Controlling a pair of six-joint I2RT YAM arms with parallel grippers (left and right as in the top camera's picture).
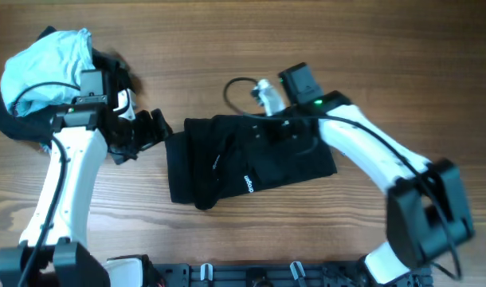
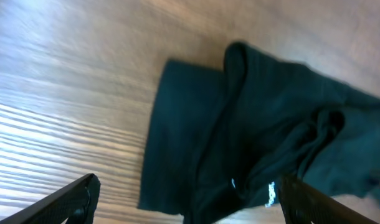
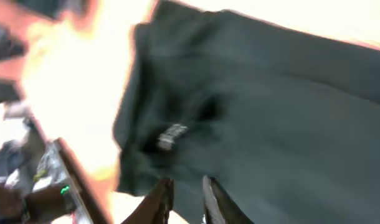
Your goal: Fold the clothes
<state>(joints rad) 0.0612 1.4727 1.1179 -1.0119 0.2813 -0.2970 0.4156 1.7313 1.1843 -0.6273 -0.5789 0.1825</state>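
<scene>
**While the garment lies mid-desk: left fingers wide, right fingers narrow**

Where the overhead view shows the middle of the desk (image 1: 370, 48), the black garment (image 1: 259, 159) lies in a rough rectangle, long side running left to right. It is not flat. A raised fold runs from its upper edge down toward the lower left corner, and the left part lies as a smoother single panel. A small white mark (image 1: 247, 182) shows near the lower edge, just right of the fold. The same mark is visible in both wrist views.

The left fingers (image 2: 75, 198) are spread wide, one at each lower corner of the left wrist view, with nothing between them. They hang over bare wood just beside the garment's left edge, apart from the cloth.

The right fingers (image 3: 162, 200) stand close together, with only a narrow gap. They are over the garment's upper edge, right of the fold. That view is blurred, so I cannot tell whether cloth is pinched between them. The right arm (image 1: 362, 143) crosses the garment's upper right corner.

A black cable (image 1: 237, 83) on the right arm loops in the air above the garment. A crumpled blue cloth (image 1: 48, 64) sits at the far left corner, well apart, on top of a black cloth (image 1: 4, 119).
</scene>
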